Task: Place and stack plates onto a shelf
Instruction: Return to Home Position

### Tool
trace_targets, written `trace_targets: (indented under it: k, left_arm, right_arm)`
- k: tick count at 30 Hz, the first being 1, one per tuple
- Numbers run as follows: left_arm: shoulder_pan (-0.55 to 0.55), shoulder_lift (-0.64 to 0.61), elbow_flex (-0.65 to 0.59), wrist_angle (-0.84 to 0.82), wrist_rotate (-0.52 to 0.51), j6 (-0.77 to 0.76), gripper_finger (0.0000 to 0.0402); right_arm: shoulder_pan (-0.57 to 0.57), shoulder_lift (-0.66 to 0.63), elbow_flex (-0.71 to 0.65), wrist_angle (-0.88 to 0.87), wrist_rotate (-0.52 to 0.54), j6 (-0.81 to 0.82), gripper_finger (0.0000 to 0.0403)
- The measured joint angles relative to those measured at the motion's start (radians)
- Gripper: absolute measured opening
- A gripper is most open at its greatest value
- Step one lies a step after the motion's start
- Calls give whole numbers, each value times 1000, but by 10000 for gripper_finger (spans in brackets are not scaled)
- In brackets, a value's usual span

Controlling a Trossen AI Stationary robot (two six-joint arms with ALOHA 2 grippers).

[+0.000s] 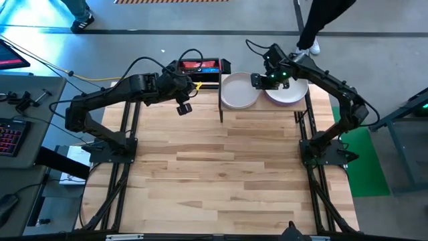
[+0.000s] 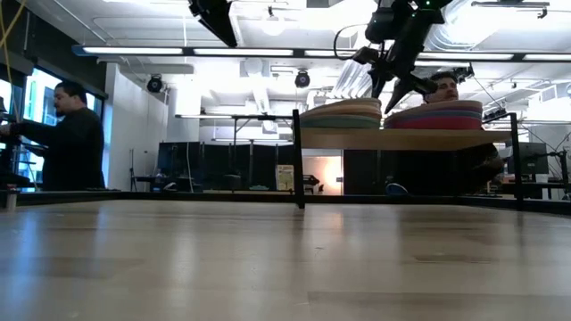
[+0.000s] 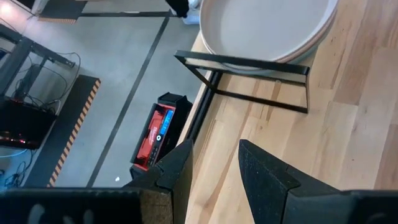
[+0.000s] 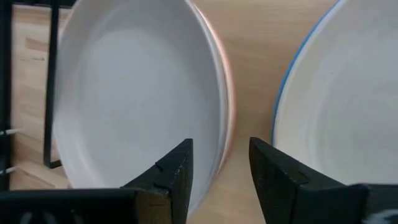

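Dark fingers of the right gripper (image 4: 221, 146) stand moderately parted, released and grasping nothing. It hangs just above the shelf (image 2: 401, 139), over the gap between the two stacks of plates, and touches neither. The left stack (image 1: 238, 92) is topped by a grey plate (image 4: 137, 93), with a salmon rim showing under it. The right stack (image 1: 289, 92) is topped by a pale plate (image 4: 348, 106) with a blue rim beneath. The left gripper (image 3: 214, 146) is likewise parted and empty, held above the far left part of the table (image 1: 227, 174), to the left of the shelf.

The shelf stands at the table's far edge, right of centre, on black posts. The tabletop is pale planks. On the grey floor just beyond the far edge lies a red-and-black box (image 1: 199, 65). In the low view one person (image 2: 71, 134) stands far left, another (image 2: 443, 86) is behind the right stack, and strip lights run across the ceiling.
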Motion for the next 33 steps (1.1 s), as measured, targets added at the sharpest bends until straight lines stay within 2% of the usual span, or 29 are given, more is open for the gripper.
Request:
trace_targets:
  k: [8,17,20,24,29,33]
  left_arm:
    - [5,-45,0,-22,1,-2,117]
    - [41,-219,-29,-97,109,-147,117]
    - [43,-318,-124,-63,113,-193,117]
    - [43,-477,-313,29,133,-245,117]
    - [43,-679,-555,231,161,-235,117]
    - [43,-812,-709,330,160,-237,117]
  right_arm:
    - [0,-50,1,1,0,0,136]
    - [9,-162,2,-1,-32,-60,136]
    - [20,-210,2,-28,-89,-87,136]
    - [57,-275,2,-48,-106,-138,136]
    - [168,-361,2,-10,13,-367,136]
    - [270,-419,2,75,129,-455,136]
